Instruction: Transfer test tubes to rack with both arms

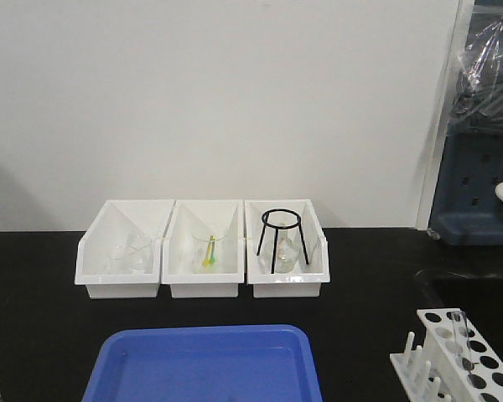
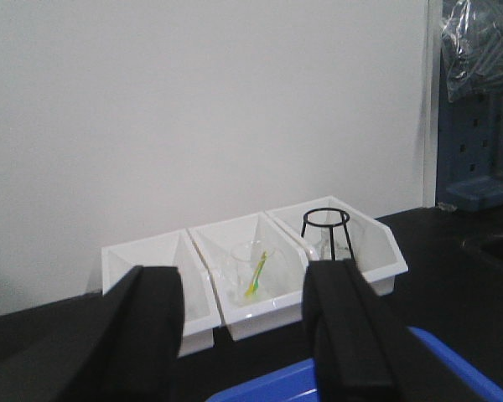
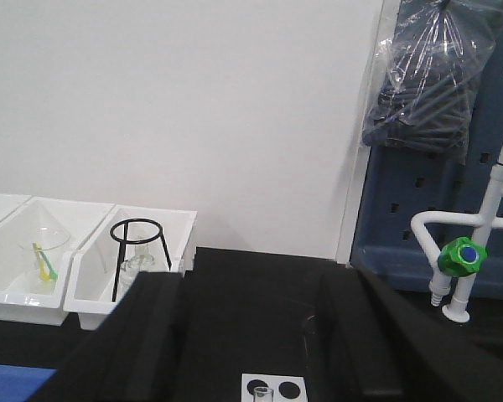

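Both claws raised and spread apart, holding nothing.

One test tube (image 1: 461, 335) stands in the rack (image 1: 474, 360) at the near right of the black table (image 1: 33, 285); no loose tubes show, perhaps low in the blue tray (image 1: 205, 364). The left gripper (image 2: 243, 335) and right gripper (image 3: 247, 327) should descend slowly, grip mid-tube, and keep it upright over a hole. Three white bins (image 1: 203, 260) line the far white wall.

White rack (image 1: 469, 356), blue tray (image 1: 203, 364), white bins (image 1: 203, 266), seemingly yellow-green stirrer (image 1: 209, 251).
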